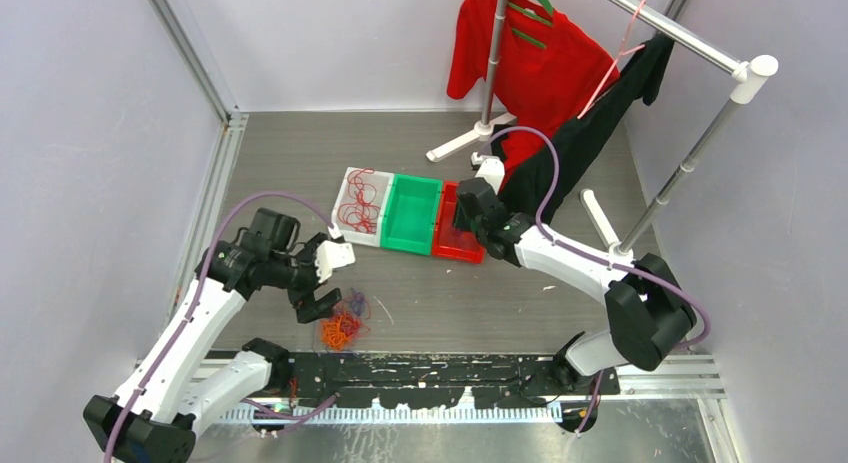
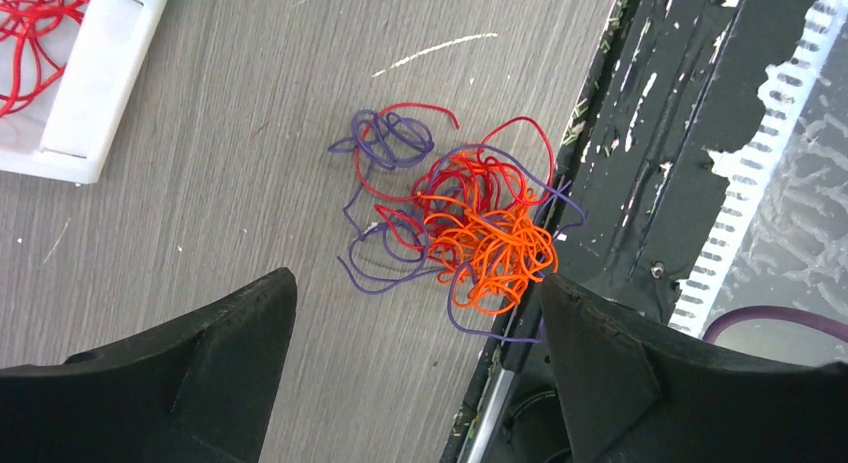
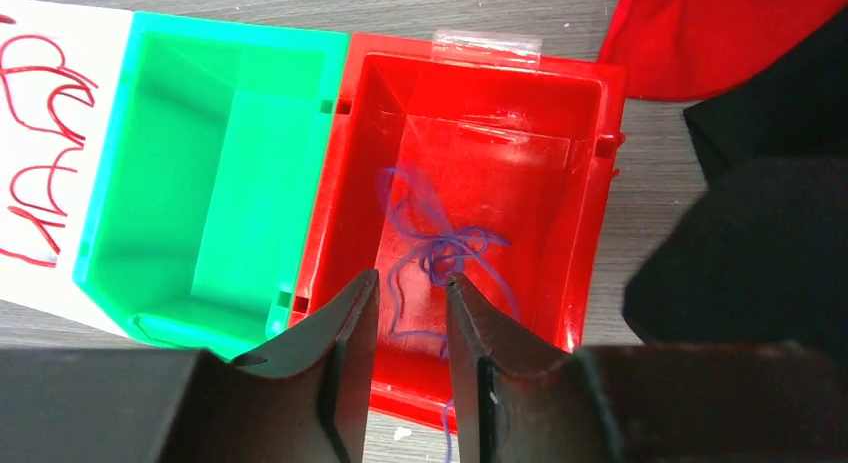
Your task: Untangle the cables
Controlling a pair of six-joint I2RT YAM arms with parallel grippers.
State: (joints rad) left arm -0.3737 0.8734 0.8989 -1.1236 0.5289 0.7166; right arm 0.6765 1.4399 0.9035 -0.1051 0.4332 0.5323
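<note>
The left arm (image 1: 185, 328) bends low, left fingers (image 2: 262, 318) spread wide over the cables (image 2: 480, 233) on the surface (image 2: 200, 203); the right arm (image 1: 565, 258) stretches over the red bin (image 3: 590, 183), right fingers (image 3: 350, 328) nearly together, and I cannot tell if they pinch its purple cable (image 3: 440, 253).

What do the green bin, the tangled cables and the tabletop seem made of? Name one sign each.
The green bin: likely moulded plastic, glossy, smooth walls with sheen. The cables: thin coated wire or cord, unclear; they hold loose curls. The tabletop: seemingly grey wood-grain laminate, matte, finely streaked.
</note>
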